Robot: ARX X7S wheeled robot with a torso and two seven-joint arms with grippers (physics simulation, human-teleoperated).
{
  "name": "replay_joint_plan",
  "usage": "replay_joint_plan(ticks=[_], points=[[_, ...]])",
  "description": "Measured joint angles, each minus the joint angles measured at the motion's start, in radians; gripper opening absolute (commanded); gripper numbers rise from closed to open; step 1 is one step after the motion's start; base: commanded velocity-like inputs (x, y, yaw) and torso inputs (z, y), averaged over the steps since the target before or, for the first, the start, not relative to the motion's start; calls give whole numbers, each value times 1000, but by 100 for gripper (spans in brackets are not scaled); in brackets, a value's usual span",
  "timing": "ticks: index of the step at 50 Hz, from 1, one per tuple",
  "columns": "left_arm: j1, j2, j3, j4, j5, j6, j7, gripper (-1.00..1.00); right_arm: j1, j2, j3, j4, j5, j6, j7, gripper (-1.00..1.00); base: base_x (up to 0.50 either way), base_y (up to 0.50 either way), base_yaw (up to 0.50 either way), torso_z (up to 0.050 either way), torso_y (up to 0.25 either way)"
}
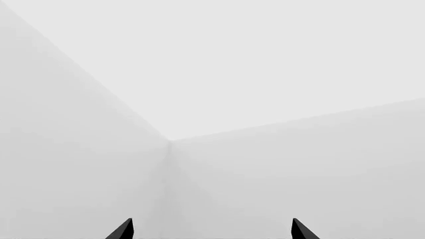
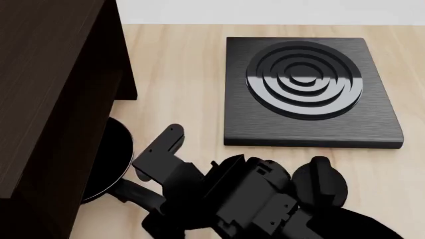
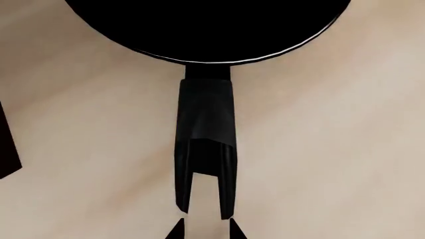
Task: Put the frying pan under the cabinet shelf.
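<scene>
The frying pan (image 2: pixel 114 158), black with a thin silvery rim, lies on the wooden table half under the dark brown cabinet shelf (image 2: pixel 47 74). Its handle (image 2: pixel 131 192) points out towards my right arm (image 2: pixel 265 199). In the right wrist view the pan (image 3: pixel 206 30) fills the far side and its slotted handle (image 3: pixel 204 124) runs towards my right gripper (image 3: pixel 206 231). The fingertips stand about a handle's width apart just past the handle's end, with only table between them. My left gripper (image 1: pixel 211 230) is wide open and empty, facing plain white walls.
A square black stove plate (image 2: pixel 305 89) with concentric rings lies on the light wooden table (image 2: pixel 179 74) right of the cabinet. A white wall runs along the table's far edge. My right arm covers the table's near middle.
</scene>
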Motion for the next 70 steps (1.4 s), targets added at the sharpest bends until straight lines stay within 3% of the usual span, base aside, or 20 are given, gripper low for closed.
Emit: replay_joint_plan(ticks=[24, 25, 50, 70], points=[[34, 0, -40, 0, 18, -12, 25, 100, 26, -156, -84, 199, -57, -102, -94, -100, 0, 0, 1, 0, 0], [34, 0, -41, 0, 18, -12, 26, 100, 27, -157, -89, 201, -54, -104, -93, 100, 0, 0, 3, 0, 0], [50, -20, -79, -6, -4, -5, 23, 100, 43, -147, -104, 111, 30, -97, -39, 100, 0, 0, 0, 0, 0], [45, -28, -70, -6, -15, 12, 8, 100, 88, 103, -14, -236, 172, 9, 153, 100, 0, 0, 0, 0, 0]])
